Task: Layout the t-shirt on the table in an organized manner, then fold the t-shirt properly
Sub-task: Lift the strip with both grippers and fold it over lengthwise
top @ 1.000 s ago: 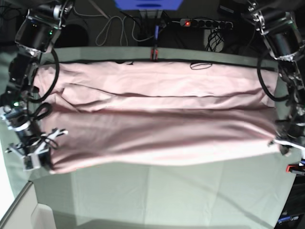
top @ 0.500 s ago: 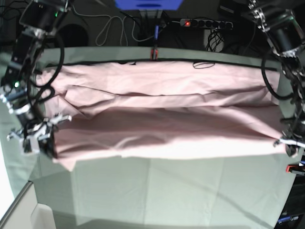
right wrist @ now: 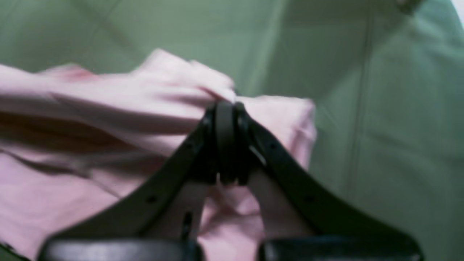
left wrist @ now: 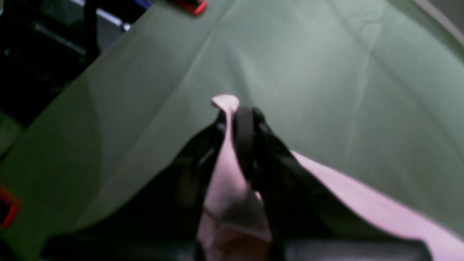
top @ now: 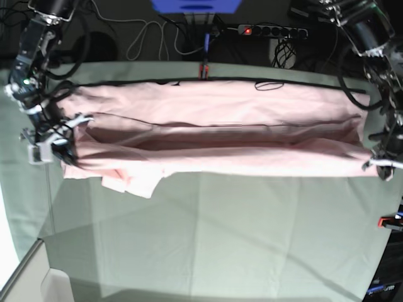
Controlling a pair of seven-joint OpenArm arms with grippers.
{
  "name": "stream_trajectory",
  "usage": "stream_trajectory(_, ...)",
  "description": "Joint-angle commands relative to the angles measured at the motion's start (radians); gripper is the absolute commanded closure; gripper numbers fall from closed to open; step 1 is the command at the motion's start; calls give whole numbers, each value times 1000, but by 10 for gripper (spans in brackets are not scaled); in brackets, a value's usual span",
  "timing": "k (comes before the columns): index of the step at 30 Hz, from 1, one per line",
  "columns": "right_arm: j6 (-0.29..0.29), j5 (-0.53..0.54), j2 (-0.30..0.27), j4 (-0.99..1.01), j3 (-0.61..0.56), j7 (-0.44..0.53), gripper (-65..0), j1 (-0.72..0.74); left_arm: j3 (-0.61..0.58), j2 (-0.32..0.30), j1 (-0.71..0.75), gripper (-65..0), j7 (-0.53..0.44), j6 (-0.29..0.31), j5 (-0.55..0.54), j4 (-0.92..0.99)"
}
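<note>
The pale pink t-shirt (top: pixel 214 141) stretches across the far half of the table (top: pixel 214 239), its near edge lifted and carried back over its own middle, plain side showing. A sleeve (top: pixel 135 179) hangs out below at the left. My right gripper (top: pixel 53 151) is shut on the t-shirt's left end; in the right wrist view the fingers (right wrist: pixel 224 141) pinch bunched pink cloth (right wrist: pixel 145 108). At the right end my left gripper (top: pixel 378 165) is shut on a thin fold of the t-shirt (left wrist: pixel 226 166), a corner poking past the tips (left wrist: pixel 226 101).
A red clamp (top: pixel 203 69) grips the table's far edge and another (top: pixel 388 221) sits at the right edge. Cables and a power strip (top: pixel 272 30) lie behind the table. A black printed loop (top: pixel 267 85) shows near the shirt's far edge.
Both grippers have carried the shirt's near edge away from me toward the far side, so the visible pink band is narrower and more green cloth shows. A sleeve now hangs out at the left.
</note>
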State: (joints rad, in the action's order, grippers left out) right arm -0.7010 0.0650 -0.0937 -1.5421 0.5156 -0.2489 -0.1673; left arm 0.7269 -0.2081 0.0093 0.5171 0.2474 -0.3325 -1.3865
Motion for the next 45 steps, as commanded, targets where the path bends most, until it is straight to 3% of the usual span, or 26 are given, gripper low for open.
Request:
stream_trajectory(1, 3, 20, -10, -11, 7, 32, 0, -2, 12, -14, -1, 0, -30, -6, -3, -17)
stream_trajectory(13, 3, 20, 16, -10, 5, 38, 0, -97, 12, -1, 110, 0, -35, -6, -3, -18)
stream_trajectory(25, 3, 22, 21, 32, 5, 225, 0, -225, 12, 2, 174, 0, -36, -6, -3, -12)
stream_trajectory(32, 3, 22, 50, 38, -1, 331, 0, -297, 12, 0, 123, 0, -36, -6, -3, 121)
stream_trajectory(36, 3, 20, 58, 39, 4, 339, 0, -306, 12, 0, 106, -2, -33, -6, -3, 166)
stream_trajectory(42, 3, 20, 58, 41, 5, 337, 0, -309, 12, 6, 103, -136, -35, -6, -3, 167)
stream_trajectory(45, 3, 20, 58, 39, 5, 340, 0, -328, 12, 9, 103, -167, -36, -6, -3, 167)
